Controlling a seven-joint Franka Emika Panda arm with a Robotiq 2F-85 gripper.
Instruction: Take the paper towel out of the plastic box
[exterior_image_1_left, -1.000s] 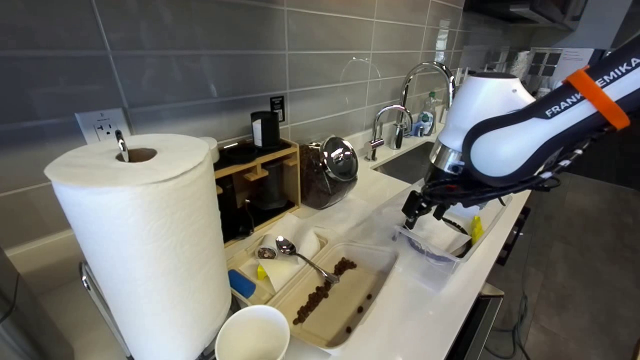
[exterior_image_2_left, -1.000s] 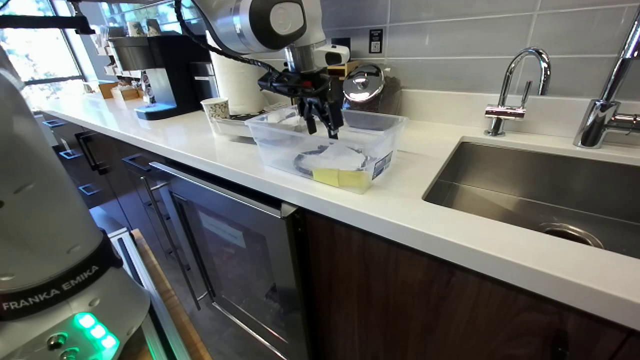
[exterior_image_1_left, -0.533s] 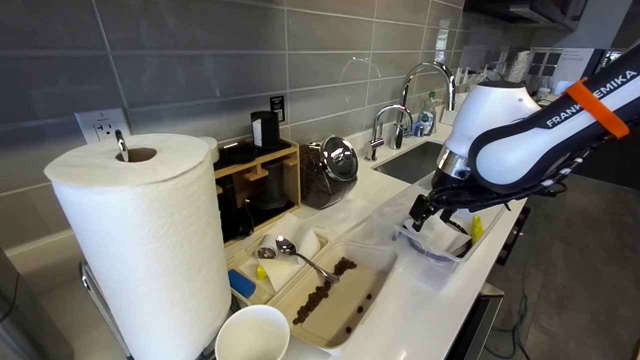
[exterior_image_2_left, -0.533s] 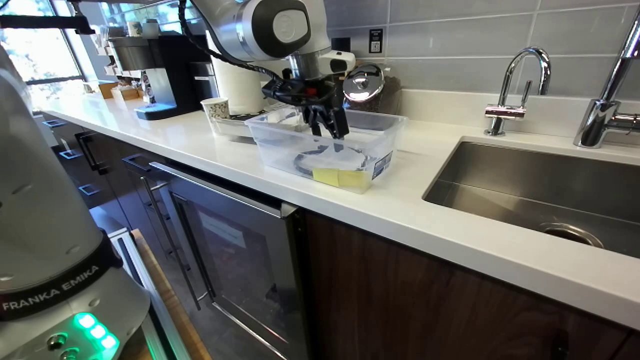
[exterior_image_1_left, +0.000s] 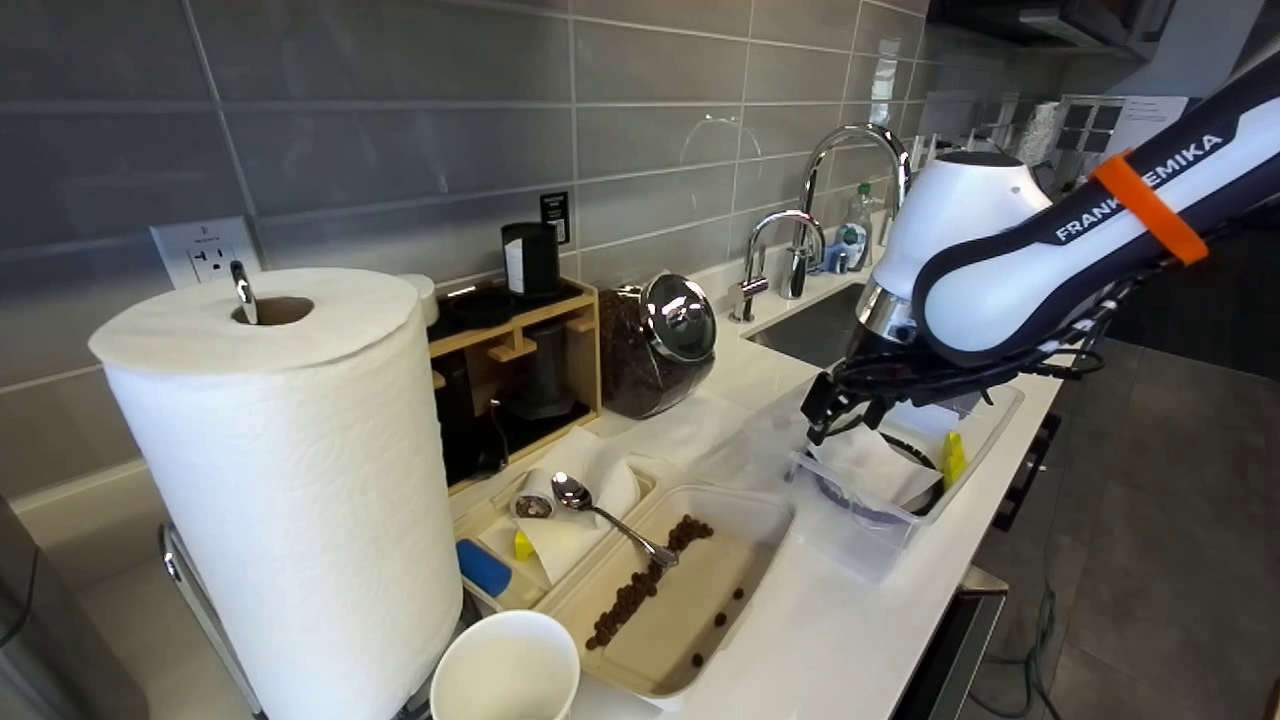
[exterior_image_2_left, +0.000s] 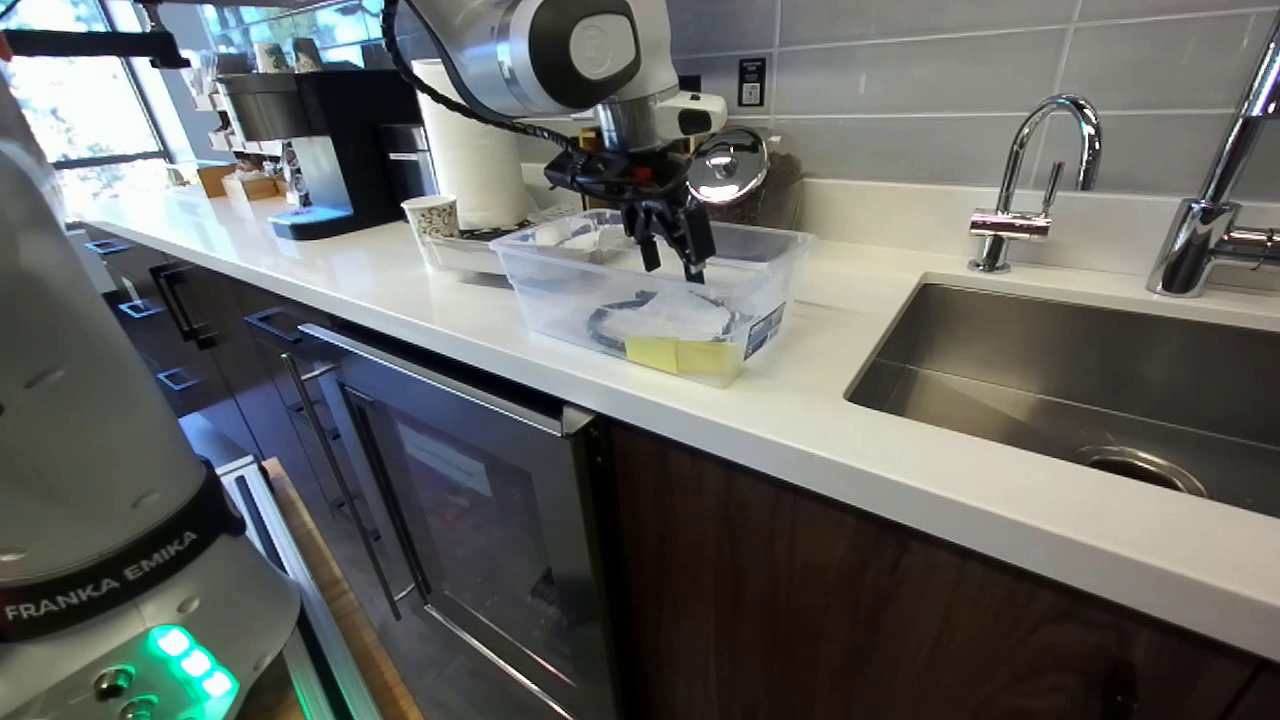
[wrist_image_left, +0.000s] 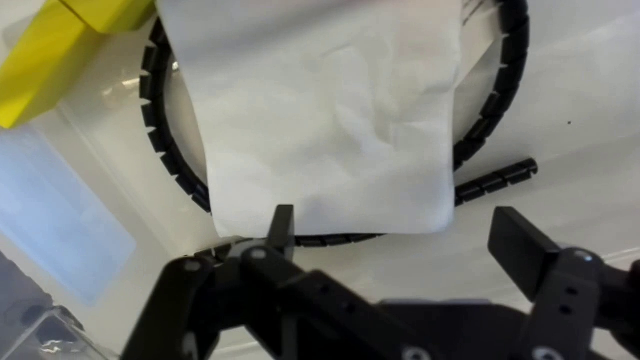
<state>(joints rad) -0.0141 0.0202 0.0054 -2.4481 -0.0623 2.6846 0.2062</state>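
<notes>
The paper towel (exterior_image_1_left: 885, 470) is a white, slightly creased sheet lying inside the clear plastic box (exterior_image_2_left: 555, 300), on a black spiral ring (wrist_image_left: 167, 145). It fills the middle of the wrist view (wrist_image_left: 320, 125) and shows through the box wall (exterior_image_2_left: 680, 318). A yellow piece (wrist_image_left: 45, 65) sits in a corner of the box. My gripper (wrist_image_left: 392, 225) is open and empty, its fingers spread narrower than the towel's lower edge. In both exterior views the gripper (exterior_image_1_left: 845, 428) points down into the box; its fingertips (exterior_image_2_left: 673, 268) look to be above the towel, apart from it.
A tan tray with brown pellets and a spoon (exterior_image_1_left: 575, 490) stands beside the box. A white cup (exterior_image_1_left: 505, 670), a paper towel roll (exterior_image_1_left: 280, 500), a glass jar (exterior_image_1_left: 650, 360) and a wooden organizer (exterior_image_1_left: 590, 350) are nearby. The sink (exterior_image_2_left: 1000, 400) lies beyond the box.
The gripper has shifted toward the sink's side in one view, dipped slightly and risen again. It stays open. The paper towel and the box have not visibly moved.
</notes>
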